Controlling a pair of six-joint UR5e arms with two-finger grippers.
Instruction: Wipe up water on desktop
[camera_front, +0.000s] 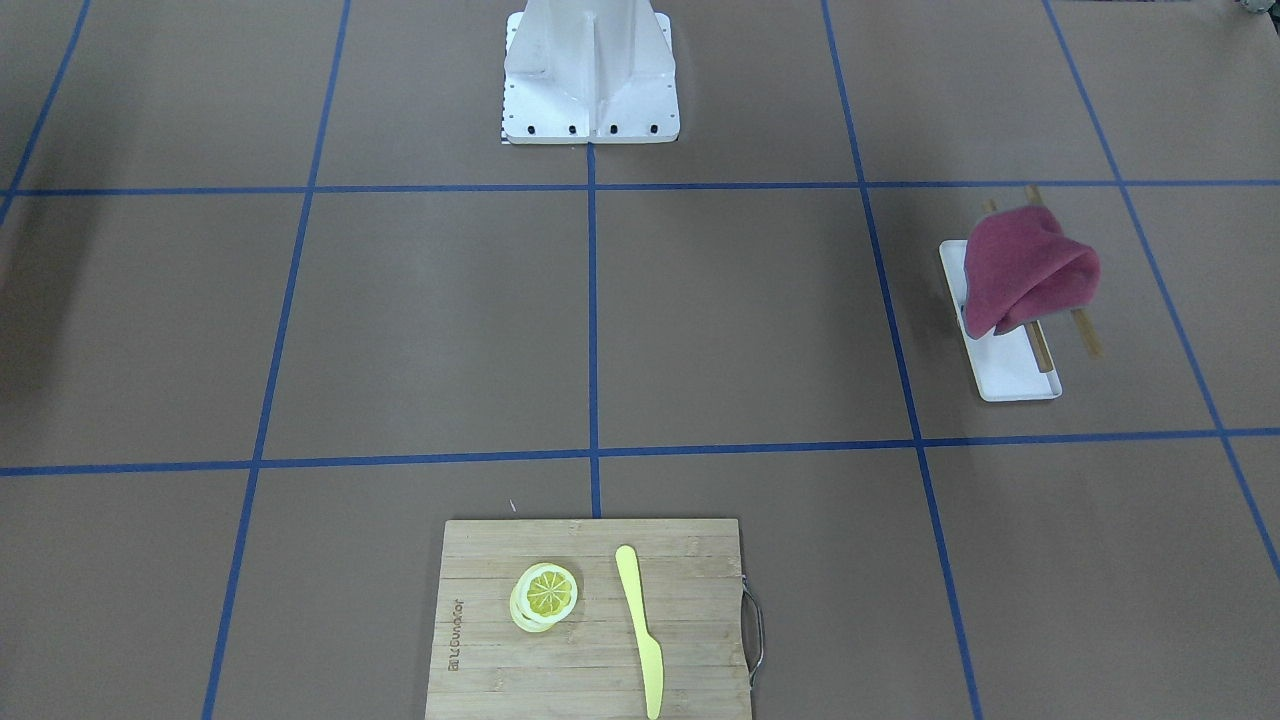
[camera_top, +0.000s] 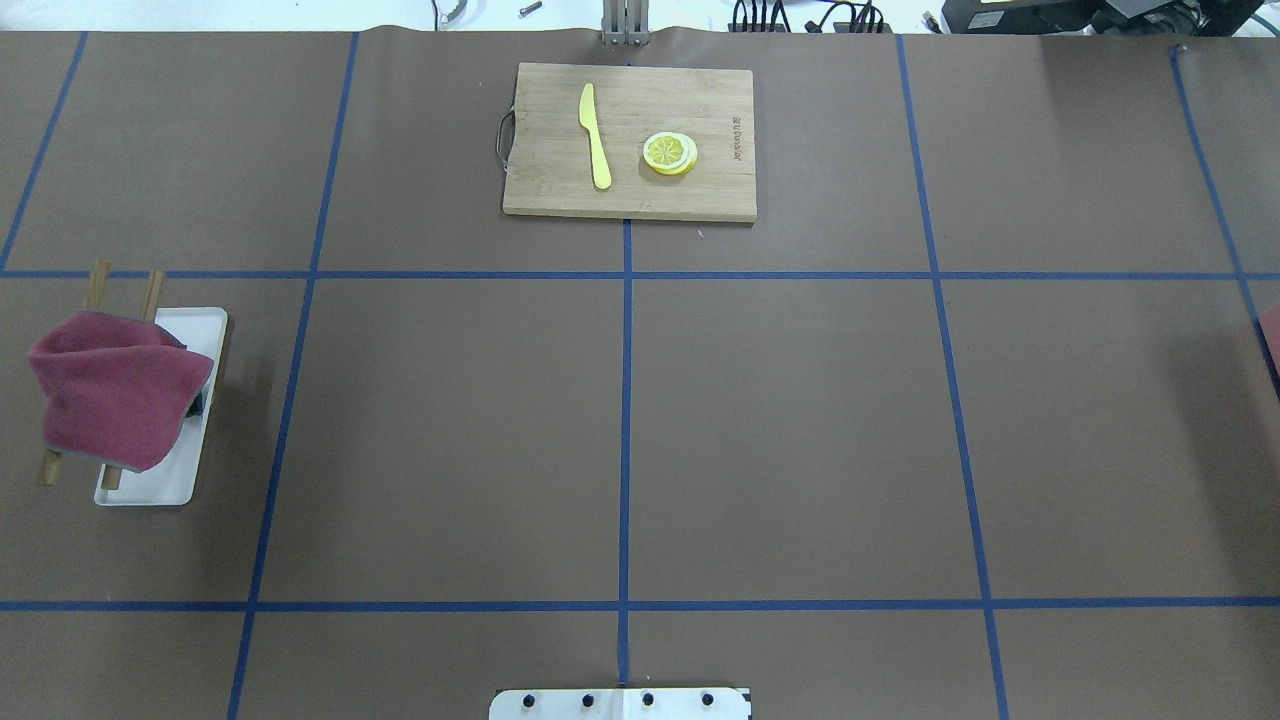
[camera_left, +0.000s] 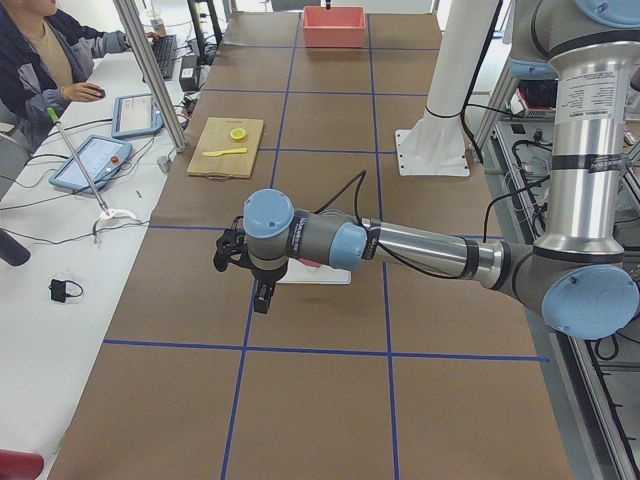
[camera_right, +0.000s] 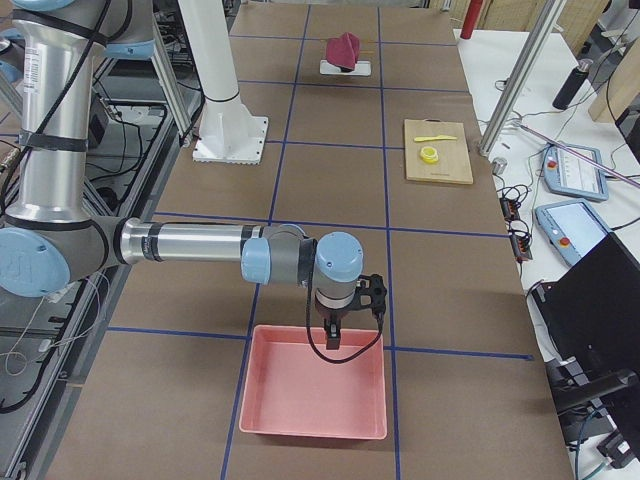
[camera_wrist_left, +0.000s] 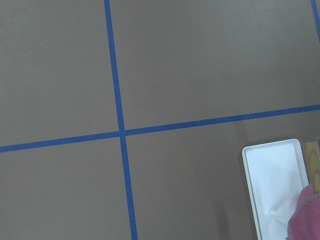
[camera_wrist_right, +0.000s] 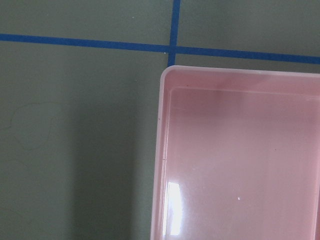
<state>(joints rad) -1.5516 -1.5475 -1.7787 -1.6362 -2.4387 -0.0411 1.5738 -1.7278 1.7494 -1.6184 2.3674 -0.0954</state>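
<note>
Presumably staged for wiping, the cloth (camera_top: 110, 390) drapes a rack (camera_top: 152, 287) over a tray (camera_top: 206, 325) at the overhead's left edge, the desktop (camera_top: 780, 440) filling the frame with no water discernible; whether the left gripper (camera_left: 262, 297) or right gripper (camera_right: 333, 336) is open cannot be told.

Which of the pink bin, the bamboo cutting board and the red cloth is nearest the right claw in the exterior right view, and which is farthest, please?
From the right claw:
1. the pink bin, just below it at the near end.
2. the bamboo cutting board, midway along, on the operators' side.
3. the red cloth, at the far end, over the white tray.
</note>
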